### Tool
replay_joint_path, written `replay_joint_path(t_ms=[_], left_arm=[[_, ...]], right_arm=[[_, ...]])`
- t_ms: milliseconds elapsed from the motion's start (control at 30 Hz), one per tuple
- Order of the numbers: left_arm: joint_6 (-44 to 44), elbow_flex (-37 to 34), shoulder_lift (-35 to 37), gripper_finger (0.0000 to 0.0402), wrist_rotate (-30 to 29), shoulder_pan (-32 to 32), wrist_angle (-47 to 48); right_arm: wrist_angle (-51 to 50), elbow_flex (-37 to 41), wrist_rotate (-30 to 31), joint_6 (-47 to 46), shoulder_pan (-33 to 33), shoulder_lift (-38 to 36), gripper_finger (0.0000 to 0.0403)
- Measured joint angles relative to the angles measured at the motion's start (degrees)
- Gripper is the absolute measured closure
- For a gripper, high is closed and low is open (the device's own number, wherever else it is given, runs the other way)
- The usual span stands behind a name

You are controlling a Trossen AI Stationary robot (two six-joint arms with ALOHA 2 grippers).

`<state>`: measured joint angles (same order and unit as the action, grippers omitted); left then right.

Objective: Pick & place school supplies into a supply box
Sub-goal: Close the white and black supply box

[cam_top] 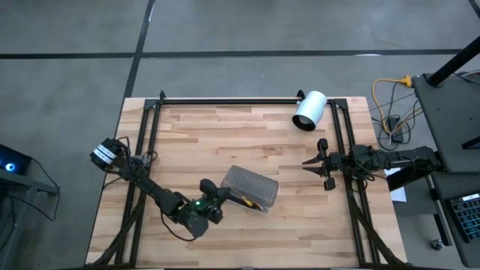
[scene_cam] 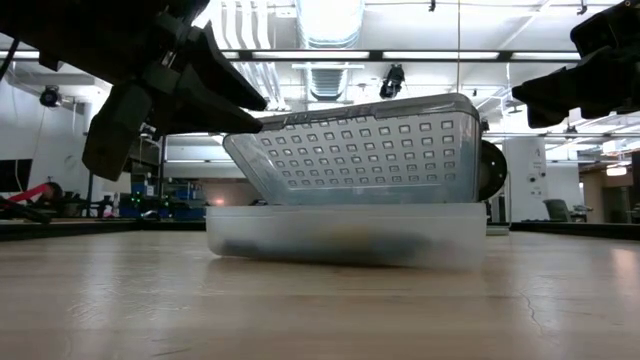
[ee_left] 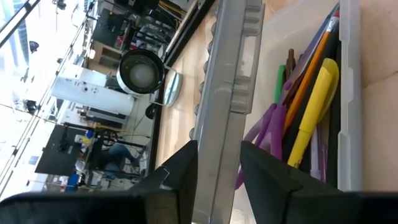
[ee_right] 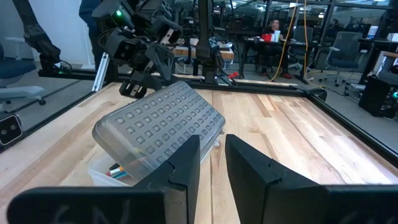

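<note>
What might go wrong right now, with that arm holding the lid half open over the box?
The left gripper pinches only the edge of the lid, which stands tilted over the supply box; if it slips, the lid could snap down. The yellow marker and purple scissors lie stacked against the box's wall, so a closing lid might catch on them. The light box could also slide on the table if pushed. The right gripper waits well off.

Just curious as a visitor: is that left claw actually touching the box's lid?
Touching. In the left wrist view the left gripper has a finger on either side of the edge of the lid, with no gap showing.
</note>
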<state>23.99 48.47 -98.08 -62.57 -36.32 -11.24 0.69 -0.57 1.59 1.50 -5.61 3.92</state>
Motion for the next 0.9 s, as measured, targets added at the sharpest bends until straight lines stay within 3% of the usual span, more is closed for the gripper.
replay_joint_path(t_ms=[667,800,900], left_arm=[[-19.13,-0.09,2.21,0.0296,0.2,-3.18,9.16],[-20.74,-0.11,2.64,0.0296,3.9,-3.14,9.35],[-21.29,-0.07,2.67,0.0296,10.09,-2.56,9.37]], right_arm=[[0.0,0.02,0.0,0.0,-0.01,0.0,0.0335],[0.0,0.02,0.0,0.0,0.0,0.0,0.0335],[0.0,0.02,0.01,0.0,0.0,-0.01,0.0335]])
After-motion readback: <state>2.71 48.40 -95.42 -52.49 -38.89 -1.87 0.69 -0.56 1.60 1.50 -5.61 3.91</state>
